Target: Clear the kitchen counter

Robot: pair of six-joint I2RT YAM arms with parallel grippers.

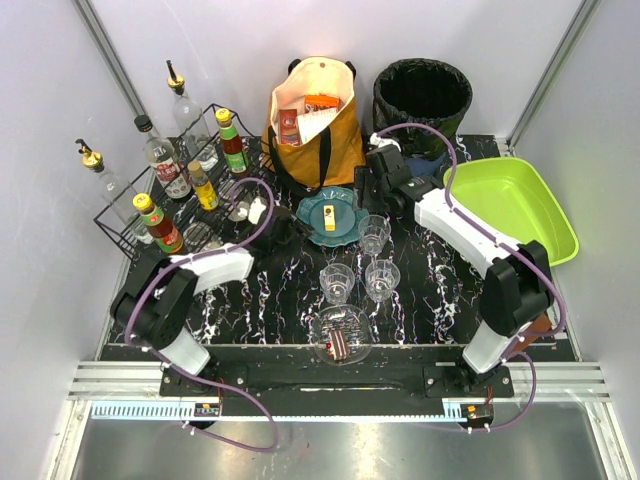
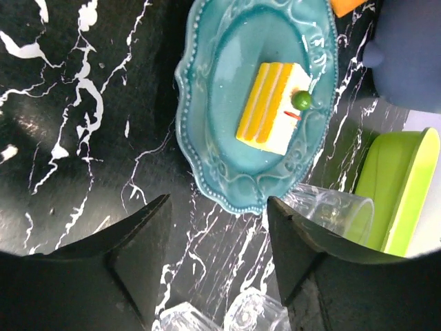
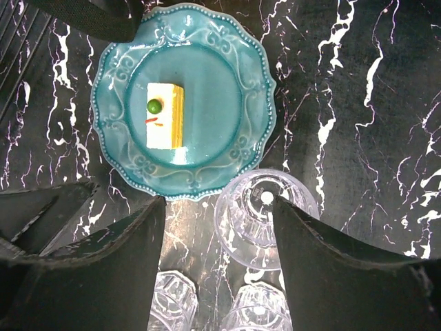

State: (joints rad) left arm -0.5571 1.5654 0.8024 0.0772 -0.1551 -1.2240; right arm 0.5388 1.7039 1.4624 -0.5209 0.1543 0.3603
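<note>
The kitchen counter [image 1: 440, 275] is black with white veins. A teal plate [image 1: 328, 216] with a yellow-and-white cake slice [image 1: 329, 217] sits at its middle back. Three clear glasses stand in front of it: one [image 1: 373, 234] beside the plate and two [image 1: 337, 282] [image 1: 381, 279] nearer. My left gripper [image 1: 293, 230] is open and empty at the plate's left edge; the left wrist view shows the plate [image 2: 227, 103] just ahead of the gripper [image 2: 219, 207]. My right gripper [image 1: 368, 198] is open and empty above the plate's right side; in the right wrist view the gripper [image 3: 217, 203] hovers over the plate [image 3: 213, 103] and one glass [image 3: 265, 221].
A glass bowl [image 1: 341, 334] sits near the front edge. A black wire rack [image 1: 200, 215] with several bottles stands at the left. A tan tote bag [image 1: 313, 120] and a black bin [image 1: 422, 95] are at the back. A lime-green tray [image 1: 515, 205] is at the right.
</note>
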